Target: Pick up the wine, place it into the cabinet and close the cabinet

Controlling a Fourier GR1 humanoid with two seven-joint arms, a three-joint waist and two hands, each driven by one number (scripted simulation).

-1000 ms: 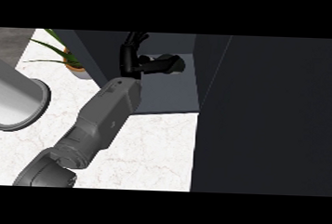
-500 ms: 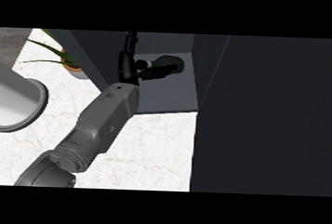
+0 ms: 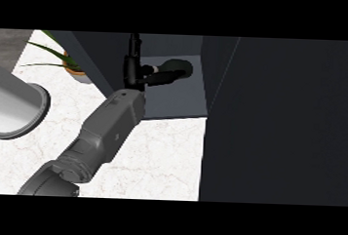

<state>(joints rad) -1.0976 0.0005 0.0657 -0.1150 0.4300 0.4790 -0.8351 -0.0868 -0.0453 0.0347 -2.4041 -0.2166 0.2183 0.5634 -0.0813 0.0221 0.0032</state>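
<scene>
The left hand (image 3: 133,69) is open beside the dark wine bottle (image 3: 166,73), which lies on its side inside the open cabinet (image 3: 177,97). A potted plant (image 3: 67,62) stands near the counter's (image 3: 161,158) back edge.

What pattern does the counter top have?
The counter top is white marble with faint grey veins, best seen in the head view.
</scene>
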